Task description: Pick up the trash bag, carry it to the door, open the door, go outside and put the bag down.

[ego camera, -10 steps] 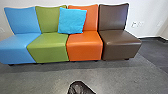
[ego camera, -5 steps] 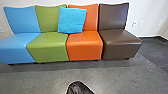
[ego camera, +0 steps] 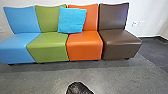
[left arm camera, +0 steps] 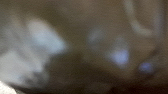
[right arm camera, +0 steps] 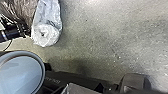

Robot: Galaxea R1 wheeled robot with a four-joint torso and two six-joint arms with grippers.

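Observation:
The rounded, wrinkled top of a dark trash bag point(ego camera: 78, 88) rises into the head view at the bottom centre. Blurred dark brown film, which looks like the bag point(left arm camera: 80, 60), lies very close to the left wrist camera, with pale and bluish glints on it. In the right wrist view, dark creased plastic, apparently the same bag point(right arm camera: 21, 8), is beside a pale crumpled plastic piece point(right arm camera: 46, 33) with a rounded end. A black jointed part point(right arm camera: 12, 33) touches or overlaps the dark plastic; what it holds cannot be made out.
Blue, green, orange and brown seats point(ego camera: 121, 43) stand along the white wall. A bright blue cushion point(ego camera: 72, 20) leans on the green and orange backrests. Grey speckled floor point(right arm camera: 107, 37) stretches beside dark robot parts point(right arm camera: 135, 83) and a round pale-blue disc point(right arm camera: 21, 75).
The bag's top has shifted slightly left and down in the head view. The seats and cushion stay nearly where they were.

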